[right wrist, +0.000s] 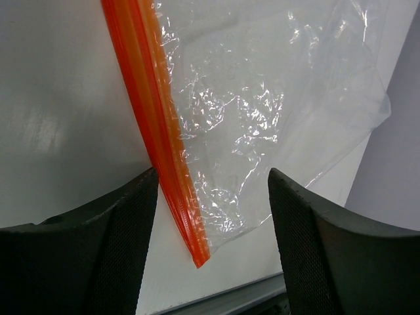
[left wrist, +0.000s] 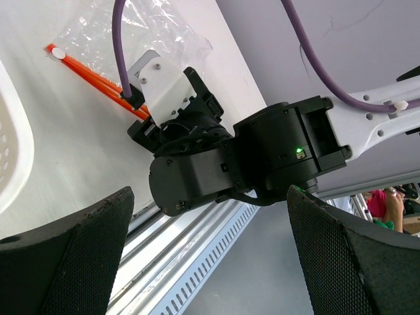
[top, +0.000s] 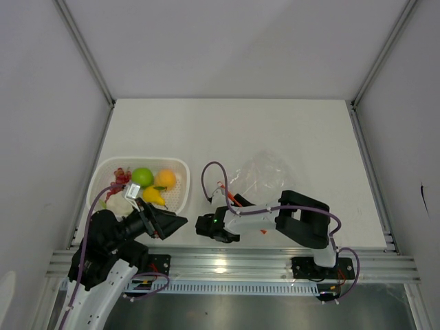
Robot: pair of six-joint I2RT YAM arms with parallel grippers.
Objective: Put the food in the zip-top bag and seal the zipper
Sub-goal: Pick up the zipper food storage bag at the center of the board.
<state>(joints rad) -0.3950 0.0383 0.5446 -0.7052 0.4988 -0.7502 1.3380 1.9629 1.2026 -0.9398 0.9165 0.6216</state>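
Observation:
The clear zip-top bag (top: pixel 262 172) lies flat on the white table, its red-orange zipper (top: pixel 234 199) at its near-left edge. My right gripper (top: pixel 223 205) hovers open over the near end of the zipper (right wrist: pixel 157 131), which runs up between its fingers; the bag (right wrist: pixel 275 98) spreads to the right. The food sits in the white basket (top: pixel 180 165): red grapes (top: pixel 121 177), green apple (top: pixel 142 176), orange (top: pixel 165 178), yellow piece (top: pixel 154 195). I cannot make out the pale piece. My left gripper (top: pixel 172 222) is open and empty by the basket's near-right corner.
The left wrist view looks across at the right arm's black wrist (left wrist: pixel 210 164), with the zipper (left wrist: pixel 92 75) and the basket rim (left wrist: pixel 13 151) behind. The zipper's near end (top: pixel 263 232) lies by the table's front edge. A metal rail (top: pixel 234 261) runs along the front.

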